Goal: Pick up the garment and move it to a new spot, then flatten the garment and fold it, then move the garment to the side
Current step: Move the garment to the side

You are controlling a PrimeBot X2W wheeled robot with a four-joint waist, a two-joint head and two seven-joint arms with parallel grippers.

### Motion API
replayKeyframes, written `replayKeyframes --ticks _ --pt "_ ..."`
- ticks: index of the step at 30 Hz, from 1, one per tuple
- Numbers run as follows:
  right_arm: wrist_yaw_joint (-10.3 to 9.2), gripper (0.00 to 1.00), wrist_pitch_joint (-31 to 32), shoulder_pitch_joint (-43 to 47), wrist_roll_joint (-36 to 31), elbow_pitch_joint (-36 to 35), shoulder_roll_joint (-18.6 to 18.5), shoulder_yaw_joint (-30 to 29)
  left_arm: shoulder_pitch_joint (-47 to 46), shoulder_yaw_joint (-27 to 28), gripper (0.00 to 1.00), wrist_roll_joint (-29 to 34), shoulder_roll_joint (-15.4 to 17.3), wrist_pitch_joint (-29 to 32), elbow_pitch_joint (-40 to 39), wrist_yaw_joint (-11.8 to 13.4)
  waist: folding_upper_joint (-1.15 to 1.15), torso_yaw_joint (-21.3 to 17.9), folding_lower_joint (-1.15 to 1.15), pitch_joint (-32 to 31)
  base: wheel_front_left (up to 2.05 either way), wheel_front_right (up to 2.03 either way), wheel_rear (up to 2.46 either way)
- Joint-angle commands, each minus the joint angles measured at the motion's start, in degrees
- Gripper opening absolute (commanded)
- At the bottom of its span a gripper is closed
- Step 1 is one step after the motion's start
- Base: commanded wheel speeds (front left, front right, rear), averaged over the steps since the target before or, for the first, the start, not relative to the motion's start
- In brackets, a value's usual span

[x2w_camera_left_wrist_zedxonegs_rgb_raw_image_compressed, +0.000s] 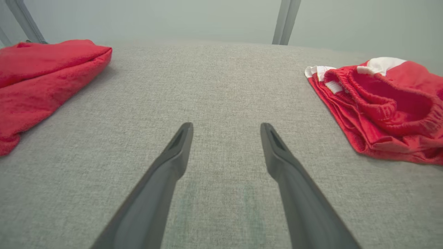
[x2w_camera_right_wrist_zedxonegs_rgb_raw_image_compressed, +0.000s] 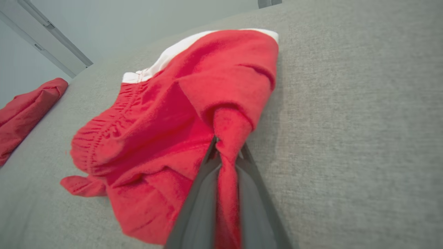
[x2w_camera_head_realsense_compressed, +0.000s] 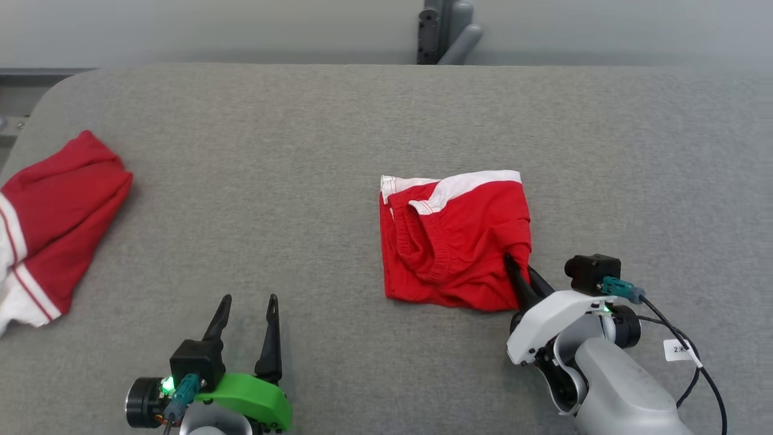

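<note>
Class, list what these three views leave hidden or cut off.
Left garment: head view, cut by the left edge.
Shorts: left wrist view, cut by the right edge.
Right gripper tips: right wrist view, wrapped in pinched shorts cloth.
Cable label: head view, print too small.

This looks like a robotics test lab — a wide table (x2w_camera_head_realsense_compressed: pixel 302 121) covered in plain grey fabric, with a red garment (x2w_camera_head_realsense_compressed: pixel 459 241) laid on it, stands before a plain pale wall (x2w_camera_head_realsense_compressed: pixel 181 30), a grey metal fixture (x2w_camera_head_realsense_compressed: pixel 447 30) behind its far edge — and a paper tag (x2w_camera_head_realsense_compressed: pixel 679 349) hangs beside the robot's forearm (x2w_camera_head_realsense_compressed: pixel 628 393).
</note>
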Motion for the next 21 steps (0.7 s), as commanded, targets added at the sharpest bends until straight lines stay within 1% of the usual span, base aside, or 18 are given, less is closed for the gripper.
replayKeyframes --ticks 1,7,12,18,21 --pt "-0.08 0.0 -0.15 0.55 -0.35 -0.44 -0.51 -0.01 -1.21 -0.2 1.0 0.44 0.2 0.0 -0.3 -0.28 0.0 -9.31 0.0 -0.41 0.0 0.0 0.0" --pt "-0.08 0.0 -0.16 0.16 -0.08 -2.09 -0.42 0.6 -3.53 -0.24 1.0 0.87 0.22 0.0 -0.76 -0.83 0.0 -20.49 0.0 1.19 0.0 0.0 0.0" --pt "-0.07 0.0 -0.16 -0.17 0.43 -3.74 -0.3 1.99 -5.38 -0.51 1.0 1.95 0.24 0.0 -0.8 -1.64 0.0 -27.77 0.0 2.73 0.0 0.0 0.0" --pt "-0.07 0.0 -0.17 -0.7 1.52 -4.87 -0.11 2.81 -6.77 -0.88 1.0 3.16 0.25 0.0 -0.47 -2.36 0.0 -31.81 0.0 4.41 0.0 0.0 0.0" --pt "-0.07 0.0 -0.17 -0.62 2.06 -5.48 0.0 2.74 -7.44 -1.08 1.0 3.99 0.26 0.0 -0.18 -2.89 0.0 -32.71 0.0 5.51 0.0 0.0 0.0"
